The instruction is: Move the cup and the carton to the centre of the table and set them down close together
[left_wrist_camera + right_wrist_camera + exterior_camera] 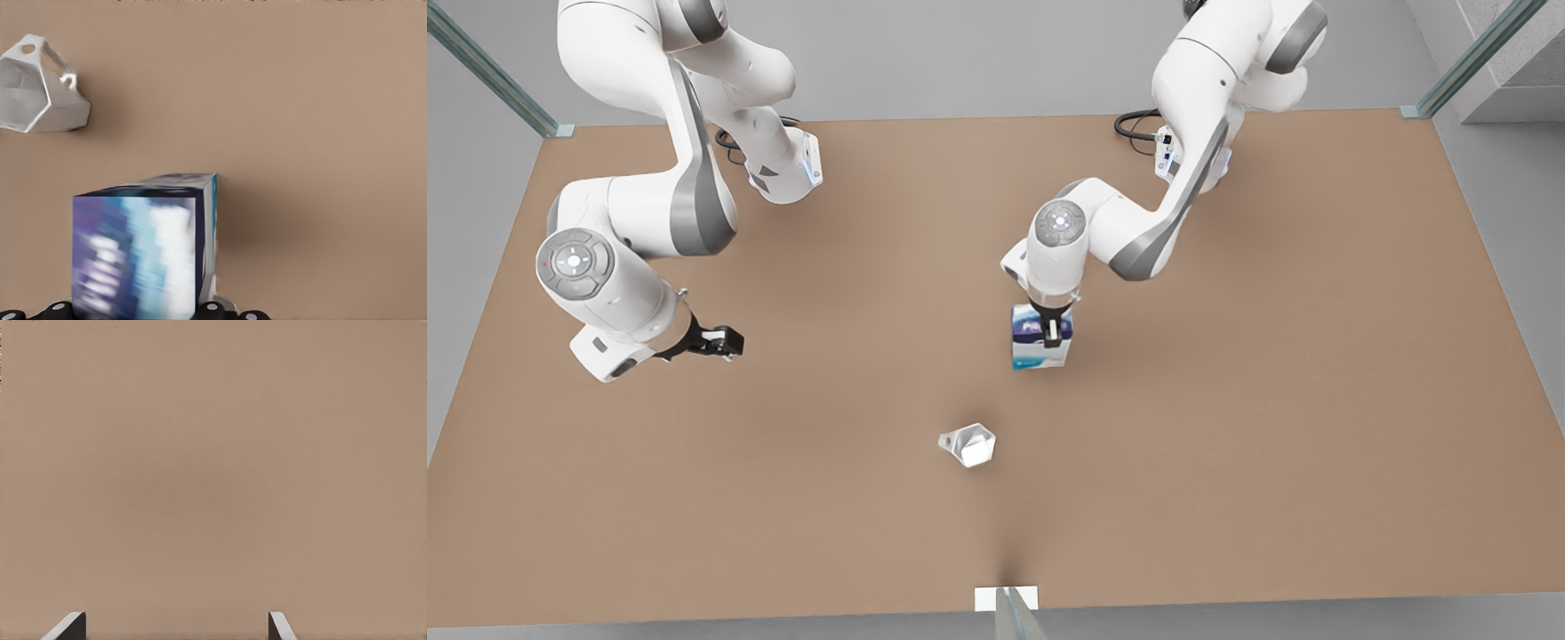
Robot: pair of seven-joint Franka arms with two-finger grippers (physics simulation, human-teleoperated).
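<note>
The carton [1040, 338], white above with a dark blue band and a teal lower part, is near the middle of the brown table [1227, 444]. My left gripper [1052, 333] comes down on it from above and is shut on it; whether it rests on the table I cannot tell. The left wrist view has the carton [143, 250] close up, with the cup [40, 87] beyond it. The pale faceted cup [969, 444] sits apart from the carton, toward the table's near edge. My right gripper [725, 342] waits open at the front view's left, its fingers [67, 628] over bare tabletop.
A white marker with a thin post [1007, 600] sits at the middle of the table's near edge. Black cables [1134, 124] lie by the arm base at the far edge. Metal rails [489, 71] run off the far corners.
</note>
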